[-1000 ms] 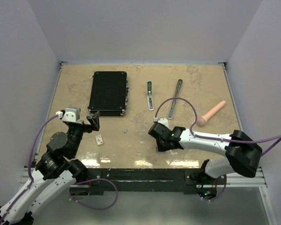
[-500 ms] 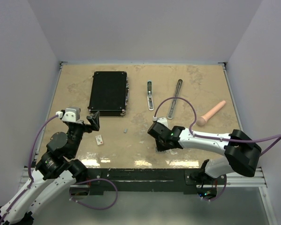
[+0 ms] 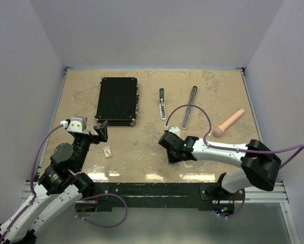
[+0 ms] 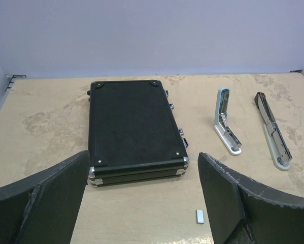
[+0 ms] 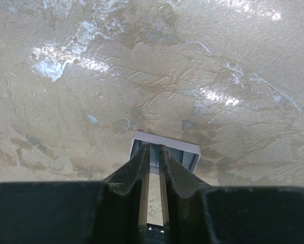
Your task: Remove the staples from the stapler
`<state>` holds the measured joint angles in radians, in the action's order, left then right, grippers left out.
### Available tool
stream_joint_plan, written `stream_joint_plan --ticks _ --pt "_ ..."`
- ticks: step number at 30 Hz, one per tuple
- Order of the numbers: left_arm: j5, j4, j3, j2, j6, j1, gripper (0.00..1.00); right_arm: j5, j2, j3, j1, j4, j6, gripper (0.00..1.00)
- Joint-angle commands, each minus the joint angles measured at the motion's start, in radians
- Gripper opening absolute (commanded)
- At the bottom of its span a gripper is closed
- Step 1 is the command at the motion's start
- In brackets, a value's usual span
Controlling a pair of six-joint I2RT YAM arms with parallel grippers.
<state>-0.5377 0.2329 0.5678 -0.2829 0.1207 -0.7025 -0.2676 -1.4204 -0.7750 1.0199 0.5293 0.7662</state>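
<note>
Small open grey tray on the table, at the closed right gripper's tips, low at the tabletop's (image 3: pixel 217 91) near-middle edge. The gripper has edged slightly left. Small strip (image 3: pixel 135 142) lies loose, left. Two slim opened staplers (image 3: pixel 162 104) far-centre. Left gripper (image 4: pixel 141 203) gapes empty.

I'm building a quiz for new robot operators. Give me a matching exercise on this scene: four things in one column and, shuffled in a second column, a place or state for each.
Things:
1. black case
2. pink cylinder
3. left gripper
4. right gripper

Places or states:
A. jaws shut, tips at a small open grey tray
B. lying at the right side of the table
C. jaws wide open
D. lying flat and closed, left of the staplers

Pairs: 1-D, 2-B, 3-C, 4-A.
</note>
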Motion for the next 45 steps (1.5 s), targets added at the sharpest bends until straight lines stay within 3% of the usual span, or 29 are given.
stream_joint_plan --ticks 1,38,45 --pt "0.004 -0.032 0.010 0.002 0.005 -0.002 0.91 -0.012 0.006 -0.014 -0.003 -0.012 0.015 0.16" --pt "0.002 -0.030 0.012 0.007 0.005 -0.002 0.91 -0.074 0.074 -0.020 -0.003 0.067 0.031 0.15" --pt "0.005 -0.030 0.009 0.002 0.007 -0.002 0.91 -0.010 0.077 -0.007 -0.001 -0.023 0.007 0.14"
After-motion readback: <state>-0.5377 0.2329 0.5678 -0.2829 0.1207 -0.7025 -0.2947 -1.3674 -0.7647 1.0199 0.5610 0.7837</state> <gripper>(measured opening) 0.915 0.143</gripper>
